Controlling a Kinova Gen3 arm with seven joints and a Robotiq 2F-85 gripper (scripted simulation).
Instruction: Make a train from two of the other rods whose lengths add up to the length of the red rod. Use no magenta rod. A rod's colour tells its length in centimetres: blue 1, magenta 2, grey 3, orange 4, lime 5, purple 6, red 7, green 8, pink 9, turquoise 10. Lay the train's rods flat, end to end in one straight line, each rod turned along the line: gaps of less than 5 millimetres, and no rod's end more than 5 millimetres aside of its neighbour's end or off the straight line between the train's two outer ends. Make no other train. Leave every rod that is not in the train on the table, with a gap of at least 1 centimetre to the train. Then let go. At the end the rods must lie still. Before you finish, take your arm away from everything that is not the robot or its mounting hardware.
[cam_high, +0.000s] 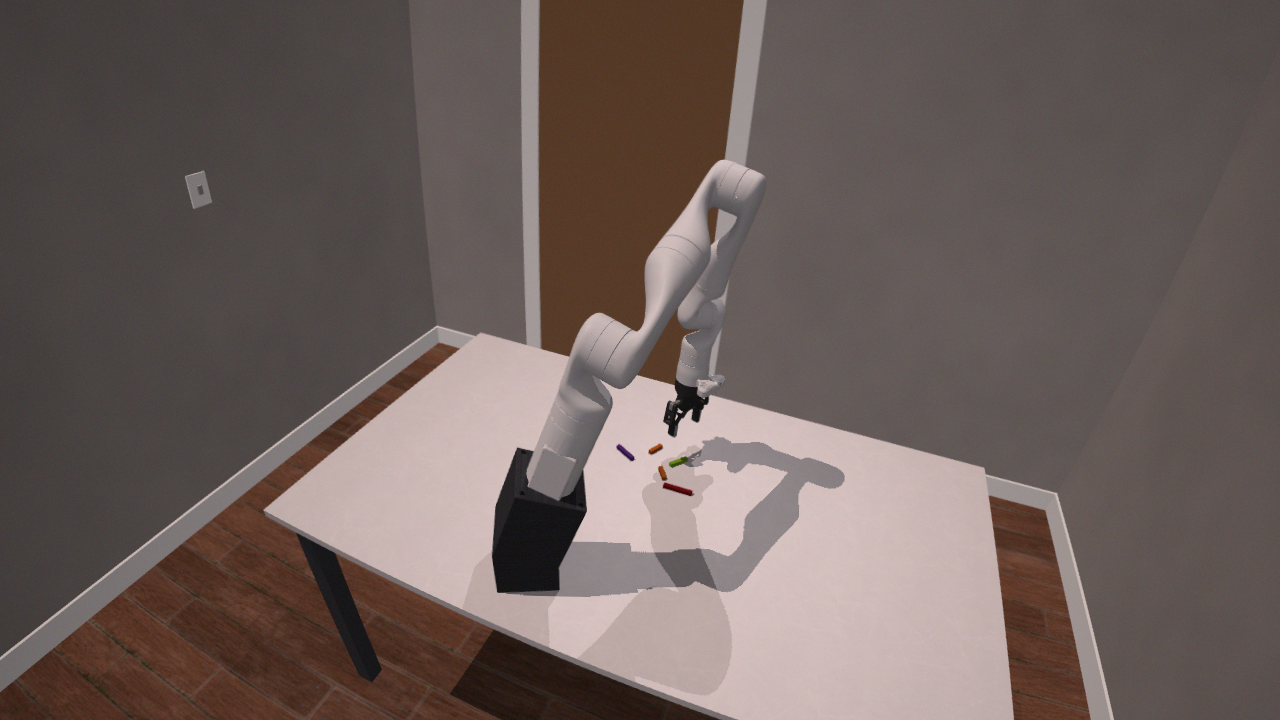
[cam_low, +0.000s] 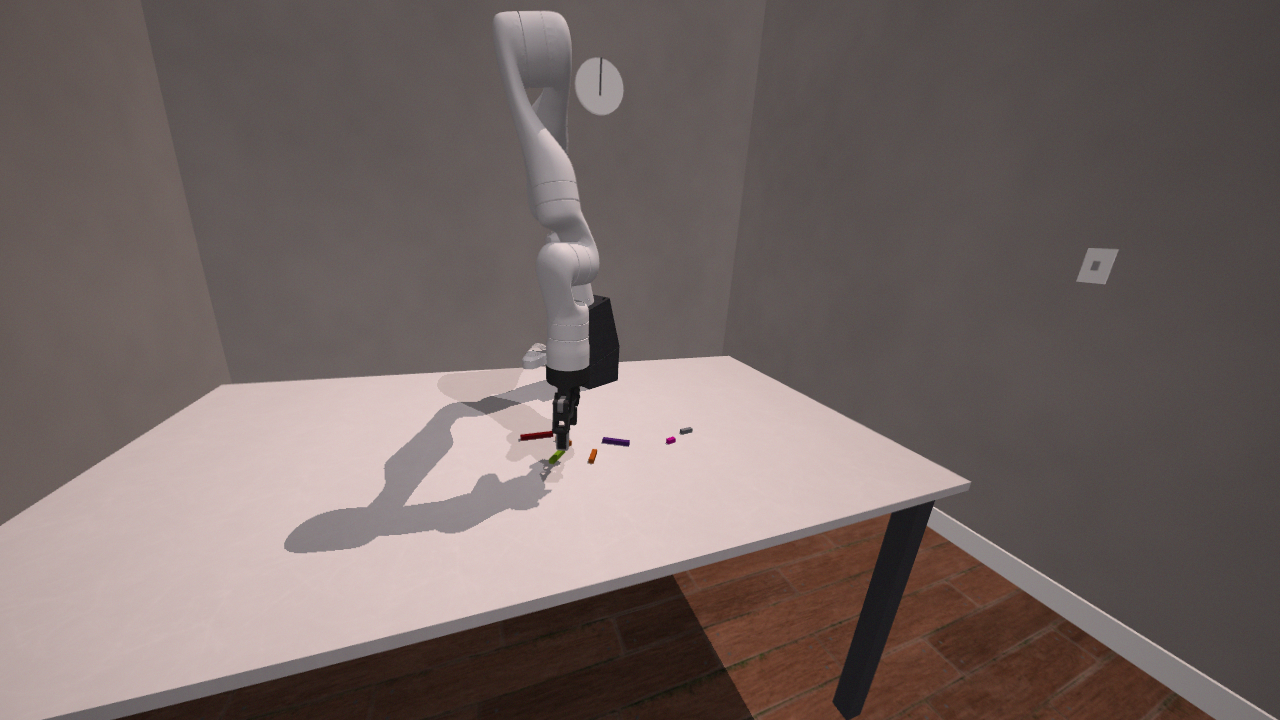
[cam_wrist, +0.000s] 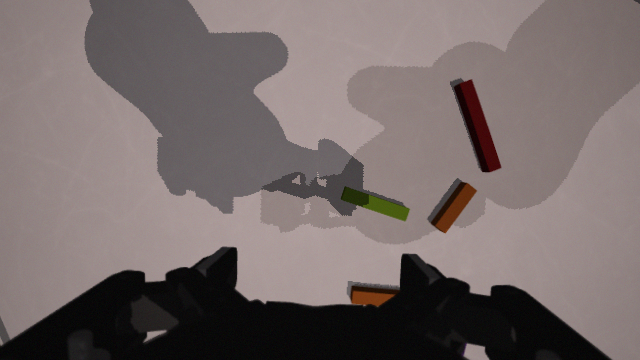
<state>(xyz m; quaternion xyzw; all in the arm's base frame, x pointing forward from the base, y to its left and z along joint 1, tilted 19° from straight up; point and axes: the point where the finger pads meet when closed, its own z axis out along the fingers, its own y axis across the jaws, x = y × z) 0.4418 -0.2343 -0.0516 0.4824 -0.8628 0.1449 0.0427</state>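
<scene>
My gripper is open and empty, hovering above the cluster of rods; it also shows in the exterior view and at the bottom of the wrist view. The red rod lies flat at the upper right of the wrist view. A lime rod lies ahead of the fingers. One orange rod lies just right of the lime rod. A second orange rod is partly hidden by my right finger. A purple rod, a magenta rod and a grey rod lie farther right in the exterior view.
The arm's black base block stands on the table near the rods. The arm casts dark shadows over the table beside the lime rod.
</scene>
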